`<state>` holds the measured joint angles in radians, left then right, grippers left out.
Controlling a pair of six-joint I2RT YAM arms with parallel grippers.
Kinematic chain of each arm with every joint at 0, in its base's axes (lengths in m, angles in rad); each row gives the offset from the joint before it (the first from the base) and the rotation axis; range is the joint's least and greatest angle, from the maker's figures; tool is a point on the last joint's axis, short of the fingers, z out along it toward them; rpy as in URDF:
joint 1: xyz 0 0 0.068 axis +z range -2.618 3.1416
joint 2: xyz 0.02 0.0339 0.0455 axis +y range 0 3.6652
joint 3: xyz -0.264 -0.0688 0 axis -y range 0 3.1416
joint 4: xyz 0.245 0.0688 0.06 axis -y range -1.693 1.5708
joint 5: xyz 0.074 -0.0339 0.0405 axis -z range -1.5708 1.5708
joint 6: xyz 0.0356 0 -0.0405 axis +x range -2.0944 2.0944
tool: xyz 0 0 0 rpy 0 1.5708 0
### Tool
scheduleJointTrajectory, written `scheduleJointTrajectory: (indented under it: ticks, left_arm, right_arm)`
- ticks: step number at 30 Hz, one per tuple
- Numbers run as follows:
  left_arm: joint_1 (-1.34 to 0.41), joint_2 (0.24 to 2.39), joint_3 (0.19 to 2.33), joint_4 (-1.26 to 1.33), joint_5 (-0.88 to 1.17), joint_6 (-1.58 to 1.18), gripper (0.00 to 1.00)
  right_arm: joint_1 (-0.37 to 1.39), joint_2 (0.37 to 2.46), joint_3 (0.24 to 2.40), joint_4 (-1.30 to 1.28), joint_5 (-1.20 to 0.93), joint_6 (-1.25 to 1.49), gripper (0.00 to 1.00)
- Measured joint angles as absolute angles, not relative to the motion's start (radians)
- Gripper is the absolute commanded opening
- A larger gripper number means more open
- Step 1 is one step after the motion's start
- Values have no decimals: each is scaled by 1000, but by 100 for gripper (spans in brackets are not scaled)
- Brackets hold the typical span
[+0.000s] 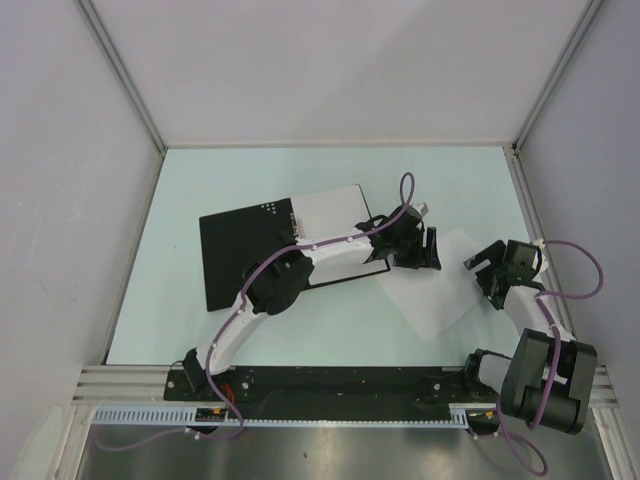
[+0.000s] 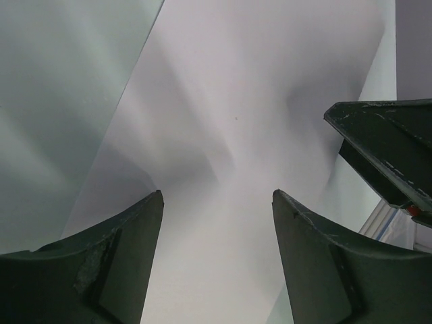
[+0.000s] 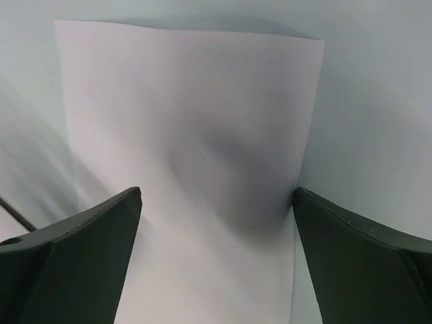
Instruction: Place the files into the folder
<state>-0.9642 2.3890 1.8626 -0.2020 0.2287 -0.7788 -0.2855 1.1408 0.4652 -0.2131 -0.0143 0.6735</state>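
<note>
The folder [image 1: 243, 255] lies open at centre left, its black inside up. One white file [image 1: 330, 208] rests on its right half. A second white file [image 1: 437, 290] lies loose on the table to the right; it also fills the left wrist view [image 2: 236, 121] and the right wrist view [image 3: 196, 115]. My left gripper [image 1: 431, 250] [image 2: 217, 196] hovers open over this sheet's left edge, nothing between its fingers. Open as well, my right gripper [image 1: 479, 265] [image 3: 217, 192] straddles the sheet's right corner, and its fingers [image 2: 385, 148] show in the left wrist view.
Grey walls enclose the pale table [image 1: 200, 180] on the left, back and right. The left arm [image 1: 300, 268] stretches across the folder's lower right part. A metal rail [image 1: 320, 385] with the arm bases runs along the near edge.
</note>
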Motion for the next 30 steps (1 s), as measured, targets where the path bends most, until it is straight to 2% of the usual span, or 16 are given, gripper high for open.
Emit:
scheduleJointTrajectory:
  ticks: [8,20,30]
  left_arm:
    - [-961,2390,1863,-201,237,-786,73]
    - [-947,2394,1860,-189,278,-802,73]
    - [-940,2394,1851,-172,305,-805,73]
  right_arm:
    - [-258,1129,421,-99,-159,710,100]
    - [-300,943,365,-81,-387,800,99]
    - [-331,858,292,-9,-469,965,99]
